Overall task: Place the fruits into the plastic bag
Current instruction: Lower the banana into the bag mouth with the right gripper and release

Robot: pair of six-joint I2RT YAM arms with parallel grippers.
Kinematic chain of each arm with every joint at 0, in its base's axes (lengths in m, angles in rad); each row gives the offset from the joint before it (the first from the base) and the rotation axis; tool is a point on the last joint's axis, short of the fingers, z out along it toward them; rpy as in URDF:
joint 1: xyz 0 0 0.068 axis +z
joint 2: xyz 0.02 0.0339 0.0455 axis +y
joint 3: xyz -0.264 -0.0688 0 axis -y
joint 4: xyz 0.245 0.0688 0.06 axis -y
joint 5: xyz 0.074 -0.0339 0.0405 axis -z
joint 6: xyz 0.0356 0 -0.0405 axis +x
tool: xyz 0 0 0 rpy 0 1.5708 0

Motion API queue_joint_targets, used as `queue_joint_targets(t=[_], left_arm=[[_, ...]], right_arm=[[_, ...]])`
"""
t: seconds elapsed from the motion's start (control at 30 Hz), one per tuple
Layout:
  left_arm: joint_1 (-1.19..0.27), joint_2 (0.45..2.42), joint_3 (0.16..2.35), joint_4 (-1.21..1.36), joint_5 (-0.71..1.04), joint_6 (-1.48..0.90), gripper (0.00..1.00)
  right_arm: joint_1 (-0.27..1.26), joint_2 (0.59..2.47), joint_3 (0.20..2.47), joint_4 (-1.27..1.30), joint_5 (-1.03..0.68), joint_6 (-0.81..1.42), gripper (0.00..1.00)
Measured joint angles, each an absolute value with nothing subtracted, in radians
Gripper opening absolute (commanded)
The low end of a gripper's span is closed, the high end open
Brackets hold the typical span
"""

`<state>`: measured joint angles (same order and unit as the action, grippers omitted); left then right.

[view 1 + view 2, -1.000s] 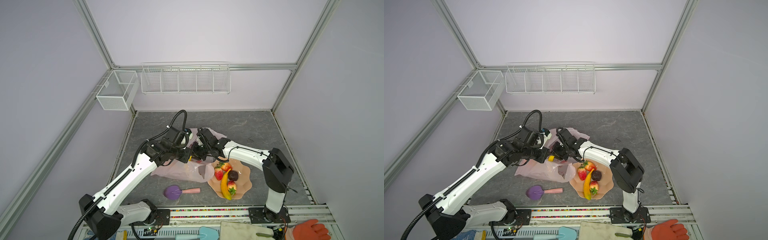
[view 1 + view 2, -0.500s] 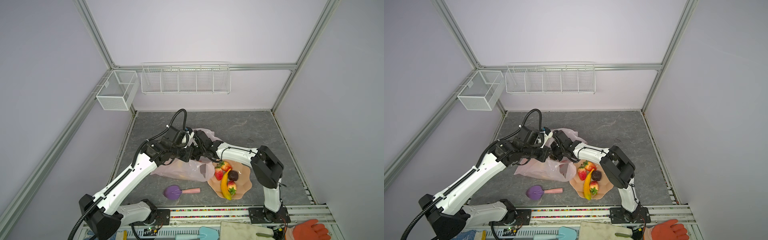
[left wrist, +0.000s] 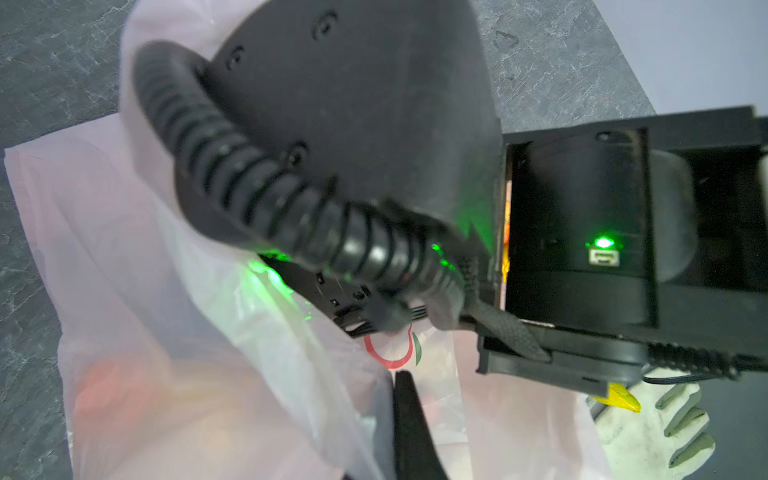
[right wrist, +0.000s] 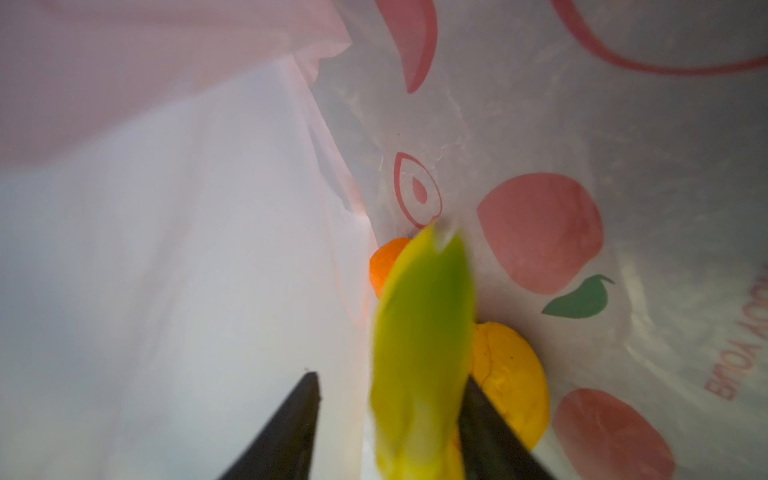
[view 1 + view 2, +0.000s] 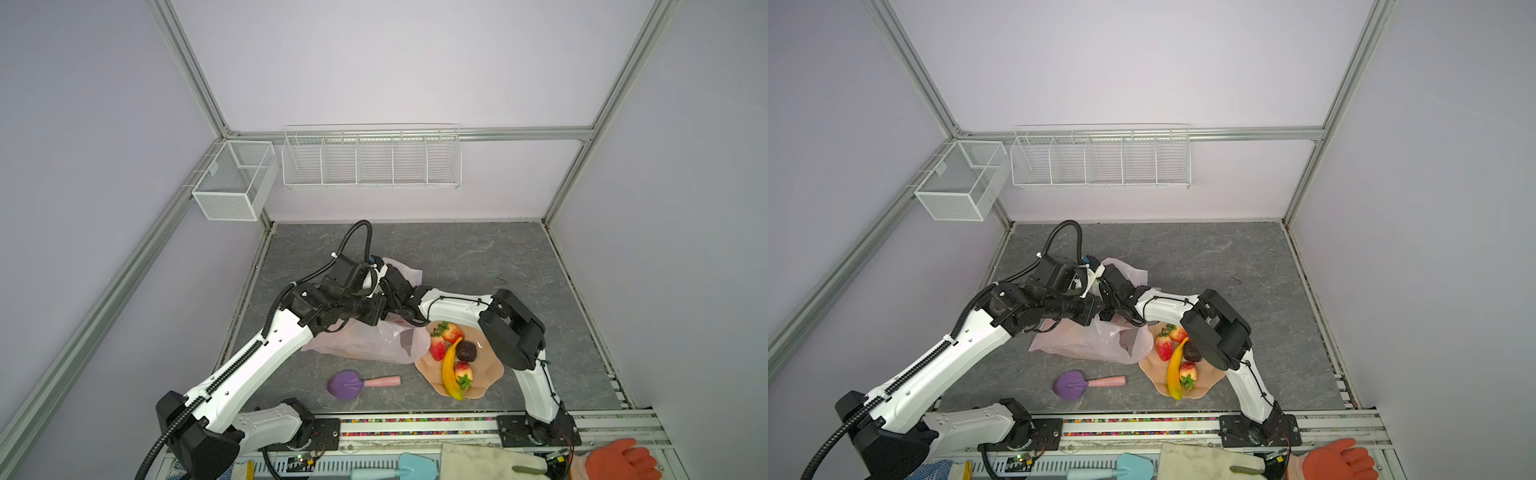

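Probably a robotics lab cell: aluminium frame (image 5: 198,79), wire baskets (image 5: 371,160), arms (image 5: 266,353) bolted to a rail (image 5: 415,426).

A grey marbled worktop (image 5: 478,257) seen from above; a purple scoop (image 5: 361,383) with a pink handle lies flat near the front edge, handle pointing right; just right of it sits a peach wavy-edged bowl (image 5: 488,374); a white wire rack (image 5: 371,160) with five compartments hangs on the back wall; a white mesh basket (image 5: 232,183) hangs by the back left corner; beyond the front edge lie a teal spatula (image 5: 411,465), a white glove (image 5: 486,461) and an orange glove (image 5: 619,461).
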<state>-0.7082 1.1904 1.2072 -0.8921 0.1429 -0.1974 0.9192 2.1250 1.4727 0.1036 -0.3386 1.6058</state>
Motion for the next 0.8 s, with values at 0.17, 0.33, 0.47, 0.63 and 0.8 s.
queue_joint_targets(t=[0.17,0.33,0.47,0.63,0.8], left_arm=[[-0.709,1.176,1.204,-0.891,0.118,-0.205,0.0],[-0.71,1.167,1.203,-0.891,0.099,-0.209,0.0],[-0.71,1.167,1.195,-0.89,0.083,-0.217,0.0],[-0.716,1.163,1.193,-0.888,0.077,-0.227,0.0],[-0.719,1.157,1.191,-0.897,0.068,-0.232,0.0]], right_arm=[[0.92,2.089,1.402,0.121,-0.342,1.595,0.93],[0.918,2.016,1.363,0.065,-0.338,1.566,1.0],[0.918,1.959,1.363,0.035,-0.339,1.536,0.98],[0.917,1.906,1.362,-0.047,-0.331,1.473,0.97],[0.907,1.861,1.357,-0.15,-0.316,1.416,0.96]])
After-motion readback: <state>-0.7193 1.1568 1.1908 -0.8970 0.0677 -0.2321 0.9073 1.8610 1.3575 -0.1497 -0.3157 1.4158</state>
